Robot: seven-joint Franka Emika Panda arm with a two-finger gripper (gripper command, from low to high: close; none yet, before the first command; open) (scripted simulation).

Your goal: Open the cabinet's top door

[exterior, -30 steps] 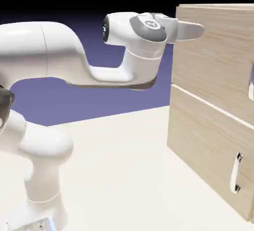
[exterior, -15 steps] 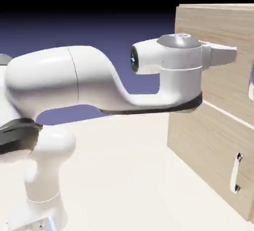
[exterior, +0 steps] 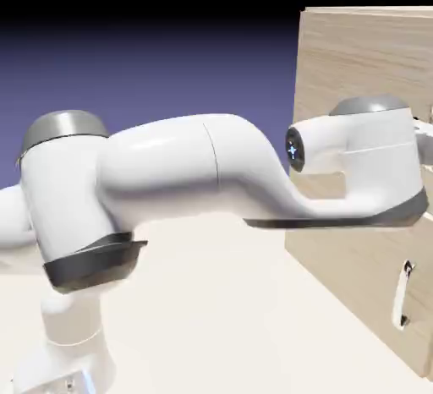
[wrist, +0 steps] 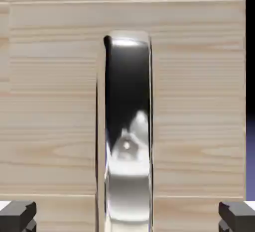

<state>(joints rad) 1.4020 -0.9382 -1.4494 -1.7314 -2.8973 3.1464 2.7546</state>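
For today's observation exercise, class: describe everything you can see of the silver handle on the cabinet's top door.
In the hand view the silver handle is a tall, narrow bar of polished, mirror-like metal with a rounded top, dark above and bright lower down. It stands upright against the light wood-grain top door, its lower end running past the picture's bottom edge. It sits midway between the pincer's fingertips; nothing visibly touches it. In the exterior view the arm hides it.

One cabinet (exterior: 364, 54) stands on one table (exterior: 211, 316). It has two panels and two silver handles. One robot arm (exterior: 186, 172) reaches across.
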